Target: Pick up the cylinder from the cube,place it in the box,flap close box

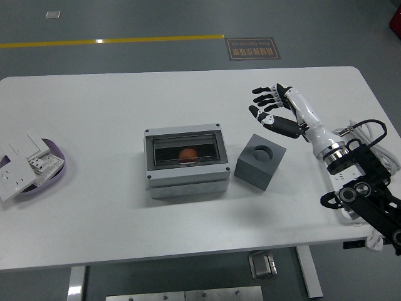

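A grey box (185, 162) sits at the table's middle with its clear flap lying shut over the top. Through the flap an orange cylinder (187, 154) shows inside. To the right of the box stands a dark grey cube (260, 161) with an empty round hole in its top. My right hand (270, 108) hovers above the table, up and to the right of the cube, fingers spread and holding nothing. My left arm is out of the picture.
A purple dish (55, 173) with white switch plates (22, 162) rests at the table's left edge. A white power strip with a coiled cable (369, 139) lies at the right edge, behind my right arm.
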Controlling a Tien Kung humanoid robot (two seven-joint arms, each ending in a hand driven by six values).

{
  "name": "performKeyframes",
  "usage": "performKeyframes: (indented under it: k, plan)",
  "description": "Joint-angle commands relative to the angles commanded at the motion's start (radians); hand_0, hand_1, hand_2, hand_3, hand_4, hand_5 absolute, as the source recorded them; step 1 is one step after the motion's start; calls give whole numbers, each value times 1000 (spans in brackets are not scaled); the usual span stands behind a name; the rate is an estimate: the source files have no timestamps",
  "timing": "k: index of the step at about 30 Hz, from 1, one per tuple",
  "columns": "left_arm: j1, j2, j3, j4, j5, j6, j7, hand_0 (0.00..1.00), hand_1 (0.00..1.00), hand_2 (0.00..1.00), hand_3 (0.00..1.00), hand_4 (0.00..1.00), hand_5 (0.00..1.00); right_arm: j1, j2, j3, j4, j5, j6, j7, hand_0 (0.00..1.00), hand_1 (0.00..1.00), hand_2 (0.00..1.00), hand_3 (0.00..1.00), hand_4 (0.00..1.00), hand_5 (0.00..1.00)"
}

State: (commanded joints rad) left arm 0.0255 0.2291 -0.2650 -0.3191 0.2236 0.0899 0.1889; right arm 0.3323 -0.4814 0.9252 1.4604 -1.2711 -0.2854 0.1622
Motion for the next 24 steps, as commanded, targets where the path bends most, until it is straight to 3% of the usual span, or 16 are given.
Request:
performKeyframes:
  k: [6,7,24]
  plan:
    - [1,6,3,1,-6,0,-3,617,639,626,633,685,244,-17,5,14,-22,56,12,48,607,623,633,688,723,406]
    - [1,6,4,1,-6,0,-4,617,639,626,632,685,243,-19,6,16,-24,62,14,52,654,647,657,650,754,364]
    - [2,6,10,1,-12,0,-7,616,638,626,632,685,244,-27,12,21,-46,104,23,86,677,649,658,614,756,335]
